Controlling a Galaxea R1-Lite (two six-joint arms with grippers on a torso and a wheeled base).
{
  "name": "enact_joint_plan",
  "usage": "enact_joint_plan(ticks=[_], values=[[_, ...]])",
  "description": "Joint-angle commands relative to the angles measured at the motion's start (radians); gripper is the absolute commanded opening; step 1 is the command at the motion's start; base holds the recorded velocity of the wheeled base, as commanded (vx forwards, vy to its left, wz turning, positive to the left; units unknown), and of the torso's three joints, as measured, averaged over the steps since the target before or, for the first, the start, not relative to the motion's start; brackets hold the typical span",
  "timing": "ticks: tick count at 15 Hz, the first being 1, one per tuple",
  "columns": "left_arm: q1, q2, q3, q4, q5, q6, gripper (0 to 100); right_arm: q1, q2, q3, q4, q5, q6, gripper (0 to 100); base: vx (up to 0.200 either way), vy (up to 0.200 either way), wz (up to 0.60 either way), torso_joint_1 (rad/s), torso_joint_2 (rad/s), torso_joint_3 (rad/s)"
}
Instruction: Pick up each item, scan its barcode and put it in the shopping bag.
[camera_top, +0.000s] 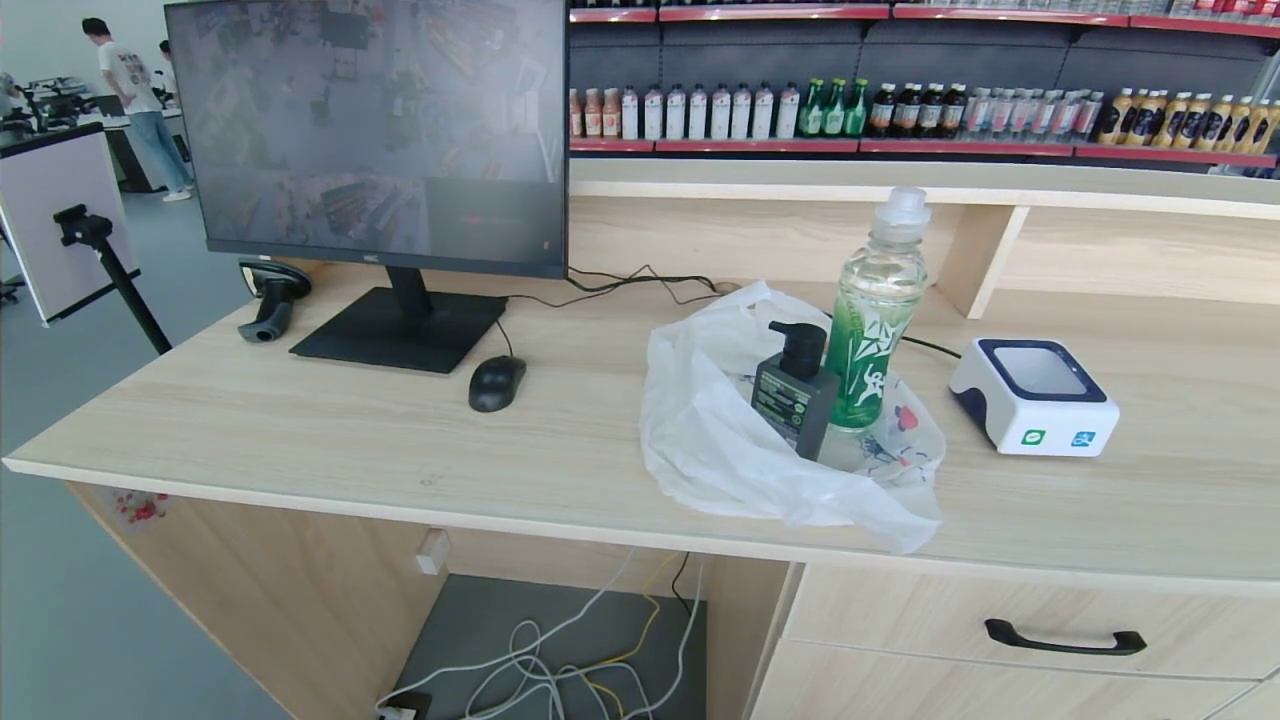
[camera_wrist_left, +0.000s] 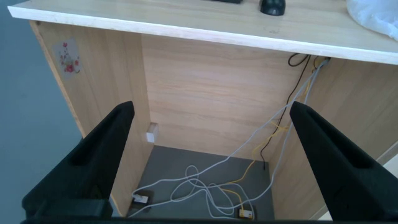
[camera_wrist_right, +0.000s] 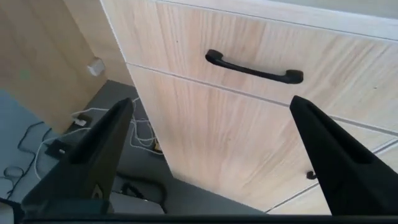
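1. the shopping bag (camera_top: 720, 450) is thin, crinkly white plastic. it's slumped open on the pale woodgrain counter (camera_top: 300, 430), close to the front edge.
2. two items stand upright in the bag, with the plastic puddled round their bases. one is a squat dark pump bottle (camera_top: 797, 395) with a boxy body and a black pump head. right beside it, on the robot's right, is a tall clear bottle (camera_top: 877, 320) with a green label, a ribbed shoulder and a whitish cap.
3. just beside the bag on the right sits the scanner box (camera_top: 1033, 397). it's glossy white with rounded corners and a navy rim around the slanted window on top.
4. the left gripper (camera_wrist_left: 211, 109) sits lower than the countertop, facing the open knee space where loose white and yellow cables (camera_wrist_left: 205, 186) lie on the floor. its matte black wedge-shaped fingers (camera_wrist_left: 93, 162) are spread wide with nothing between them.
5. the right gripper (camera_wrist_right: 211, 102) is the same deal, black fingers wide apart and empty. it's pointed at the woodgrain drawer fronts, one with a curved black handle (camera_wrist_right: 254, 67).
6. other stuff on the counter: a flat black monitor (camera_top: 370, 130) on a square stand, a smooth rounded black mouse (camera_top: 497, 383) in front of it, and a pistol-shaped handheld scanner (camera_top: 270, 300) lying at the far left.
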Motion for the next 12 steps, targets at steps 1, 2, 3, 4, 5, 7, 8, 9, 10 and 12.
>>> enact_joint_plan(ticks=[1, 2, 3, 4, 5, 7, 8, 9, 10, 12], values=[[0.000, 0.000, 0.000, -0.001, 0.000, 0.000, 100, -0.126, -0.099, 0.000, 0.001, 0.000, -0.003, 100, 0.000, 0.000, 0.00, 0.000, 0.00, 0.000], [0.000, 0.000, 0.000, -0.001, 0.000, 0.000, 100, -0.186, -0.145, 0.000, 0.001, 0.000, -0.001, 100, 0.000, 0.000, 0.00, 0.000, 0.00, 0.000], [0.000, 0.000, 0.000, -0.001, 0.000, 0.000, 100, -0.199, -0.157, 0.000, 0.001, 0.000, 0.002, 100, 0.000, 0.000, 0.00, 0.000, 0.00, 0.000], [0.000, 0.000, 0.000, -0.001, 0.000, 0.000, 100, -0.179, -0.200, 0.000, 0.001, 0.002, -0.006, 100, 0.000, 0.000, 0.00, 0.000, 0.00, 0.000], [0.000, 0.000, 0.000, -0.001, 0.000, 0.000, 100, -0.179, -0.200, 0.000, 0.001, 0.002, -0.010, 100, 0.000, 0.000, 0.00, 0.000, 0.00, 0.000], [0.000, 0.000, 0.000, -0.001, 0.000, -0.002, 100, -0.179, -0.200, -0.001, 0.001, 0.003, -0.026, 100, 0.000, 0.000, 0.00, 0.000, 0.00, 0.000], [0.000, 0.000, 0.000, -0.001, 0.000, -0.002, 100, -0.179, -0.200, 0.000, 0.001, 0.002, -0.010, 100, 0.000, 0.000, 0.00, 0.000, 0.00, 0.000], [0.000, 0.000, 0.000, -0.001, 0.000, 0.000, 100, -0.179, -0.200, 0.000, 0.002, 0.000, -0.006, 100, -0.200, 0.000, 0.00, 0.007, 0.00, 0.002], [0.000, 0.000, 0.000, -0.001, 0.000, 0.000, 100, -0.179, -0.200, 0.000, 0.001, 0.002, -0.009, 100, -0.200, 0.000, 0.00, 0.012, 0.00, -0.002], [0.000, 0.000, 0.000, -0.001, 0.000, 0.000, 100, -0.179, -0.200, 0.000, 0.002, 0.002, -0.004, 100, -0.200, 0.000, 0.00, 0.010, 0.00, 0.002]])
